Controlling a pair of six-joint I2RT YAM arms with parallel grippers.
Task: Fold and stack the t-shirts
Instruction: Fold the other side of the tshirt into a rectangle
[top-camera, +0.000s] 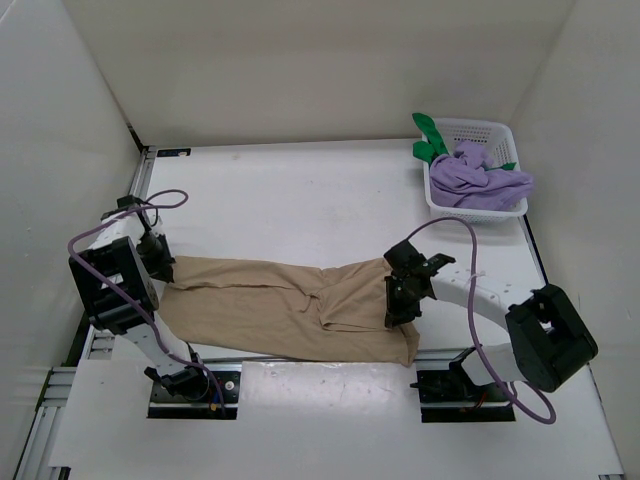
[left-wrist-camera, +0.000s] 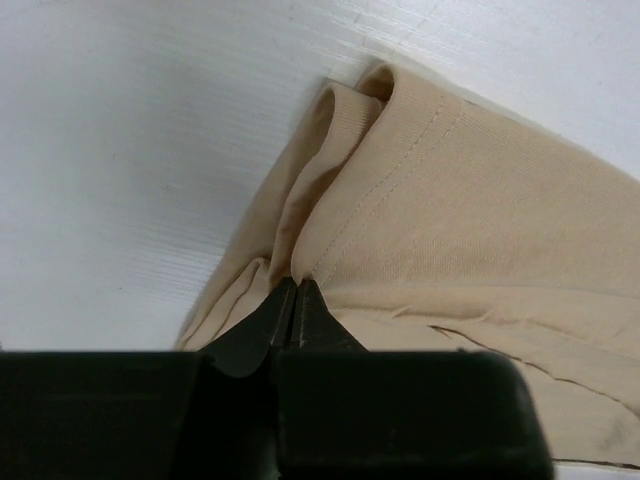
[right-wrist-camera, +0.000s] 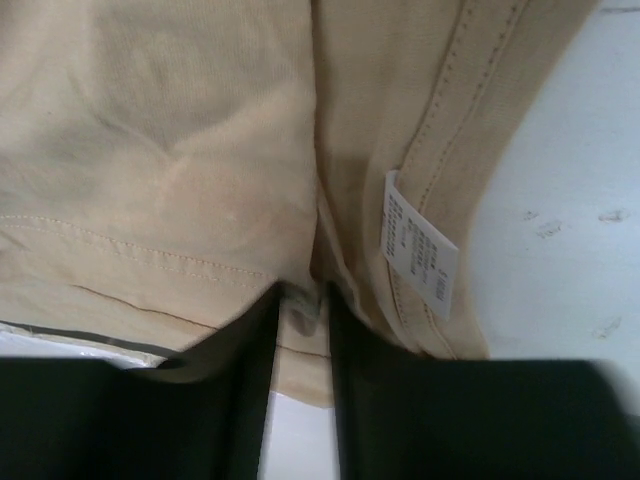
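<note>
Tan cloth is occupying the near half of the table (top-camera: 300, 190) in the top external view: the tan t-shirt (top-camera: 290, 305) is lying stretched sideways between the two arms, with the left gripper (top-camera: 160, 262) sitting at its left end and the right gripper (top-camera: 400, 305) at its right end. This looks like the start of a spreading hold, so the cloth is lying flat for folding. The purple t-shirt (top-camera: 485, 178) and the green t-shirt (top-camera: 430, 135) are waiting bunched in the basket (top-camera: 470, 125) at the far right corner, well apart from the work. In the left wrist view, the left gripper (left-wrist-camera: 293, 300) is pinching fully closed on a gathered edge of the tan t-shirt (left-wrist-camera: 480, 220), beside a rolled hem. In the right wrist view, the right gripper (right-wrist-camera: 303, 310) is closing on a thicker fold of the tan t-shirt (right-wrist-camera: 180, 150) across a narrow gap, with the care label (right-wrist-camera: 420, 245) hanging just beside its fingers.
</note>
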